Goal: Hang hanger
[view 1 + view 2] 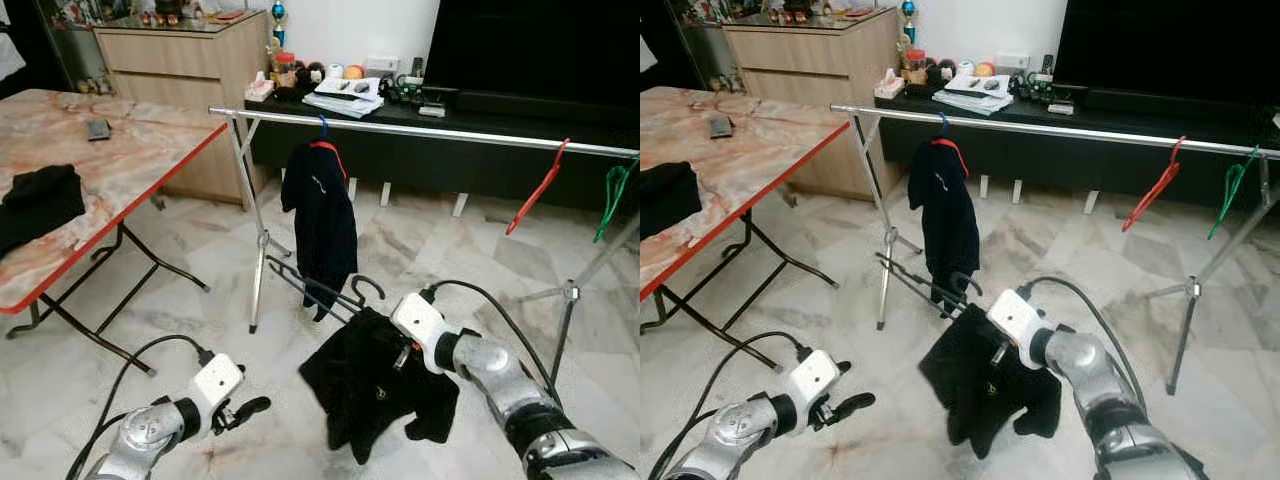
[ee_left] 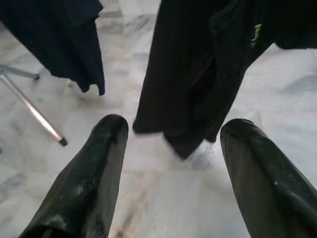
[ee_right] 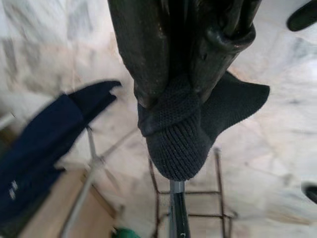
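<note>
**Hanger with black garment held low, below the rail**

Hanger [image 1: 362,291] with a black garment [image 1: 372,385] draped on it sits in the right gripper [image 1: 385,322], whose fingers are pinched on the garment's knitted collar and the hanger neck, as the right wrist view shows close up. The black hook curls up just above the gripper, near the hem of a navy shirt [image 1: 322,225] that hangs on a blue hanger from the metal rail [image 1: 420,130]. The held hanger is well below that rail, over the marble floor [image 1: 200,330]. Farther right on the rail hang a bare red hanger [image 1: 537,188] and a green hanger [image 1: 612,200]. The left gripper [image 1: 246,411] hovers low at near left, its fingers [image 2: 94,173] spread apart with nothing between them. On the left stands a marble-topped table [image 1: 120,165] bearing dark folded cloth [image 1: 38,200].
</note>
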Controlling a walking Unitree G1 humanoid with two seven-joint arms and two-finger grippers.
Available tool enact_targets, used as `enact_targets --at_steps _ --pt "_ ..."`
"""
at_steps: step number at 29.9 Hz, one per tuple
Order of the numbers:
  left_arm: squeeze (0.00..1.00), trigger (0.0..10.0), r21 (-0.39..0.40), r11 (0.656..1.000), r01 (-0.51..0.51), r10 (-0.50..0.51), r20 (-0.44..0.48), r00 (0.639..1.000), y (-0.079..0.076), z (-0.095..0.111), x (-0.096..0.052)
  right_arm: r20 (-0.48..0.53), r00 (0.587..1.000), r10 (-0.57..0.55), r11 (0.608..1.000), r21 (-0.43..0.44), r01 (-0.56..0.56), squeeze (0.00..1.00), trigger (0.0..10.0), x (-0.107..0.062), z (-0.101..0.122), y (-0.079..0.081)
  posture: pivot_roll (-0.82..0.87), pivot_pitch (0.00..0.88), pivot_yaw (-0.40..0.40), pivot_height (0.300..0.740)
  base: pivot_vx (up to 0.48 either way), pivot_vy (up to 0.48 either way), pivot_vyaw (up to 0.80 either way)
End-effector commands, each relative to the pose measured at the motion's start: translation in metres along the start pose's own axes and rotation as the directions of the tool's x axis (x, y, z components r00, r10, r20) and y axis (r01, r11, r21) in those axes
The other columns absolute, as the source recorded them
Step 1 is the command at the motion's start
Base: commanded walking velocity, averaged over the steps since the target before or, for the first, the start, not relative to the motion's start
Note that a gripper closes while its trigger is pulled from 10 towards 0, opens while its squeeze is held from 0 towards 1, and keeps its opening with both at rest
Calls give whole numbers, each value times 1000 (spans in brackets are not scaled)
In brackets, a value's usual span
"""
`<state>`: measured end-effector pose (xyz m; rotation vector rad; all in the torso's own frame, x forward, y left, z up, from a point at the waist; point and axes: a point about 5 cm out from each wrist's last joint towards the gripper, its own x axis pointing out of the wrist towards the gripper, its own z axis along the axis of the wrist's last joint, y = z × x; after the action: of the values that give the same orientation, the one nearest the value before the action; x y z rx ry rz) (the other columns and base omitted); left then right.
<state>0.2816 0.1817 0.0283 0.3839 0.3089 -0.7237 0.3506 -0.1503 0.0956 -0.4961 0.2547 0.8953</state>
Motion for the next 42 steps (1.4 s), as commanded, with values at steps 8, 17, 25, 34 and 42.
enact_targets --at_steps 8,17,25,34,42 --pt "0 10000 -23 1000 -12 12 14 1000 -3 6 4 200 959 203 978 -100 -186 0 10000 10 53 2 78 23 -28 740 0 0 0" --pt "0 10000 -33 999 -28 29 28 999 -7 14 12 278 924 264 961 -153 -229 0 10000 13 82 2 77 25 -38 740 0 0 0" --pt "0 10000 -16 991 -135 135 21 991 -1 15 16 304 901 308 947 -186 -261 0 10000 17 94 7 77 24 -43 740 0 0 0" --pt "0 10000 19 979 -203 204 -18 979 3 10 17 313 895 319 943 -200 -266 0 10000 18 100 9 79 22 -46 740 0 0 0" --pt "0 10000 147 972 -183 192 -52 980 -1 6 20 339 896 288 950 -217 -223 0 10000 21 115 6 79 18 -49 740 0 0 0"
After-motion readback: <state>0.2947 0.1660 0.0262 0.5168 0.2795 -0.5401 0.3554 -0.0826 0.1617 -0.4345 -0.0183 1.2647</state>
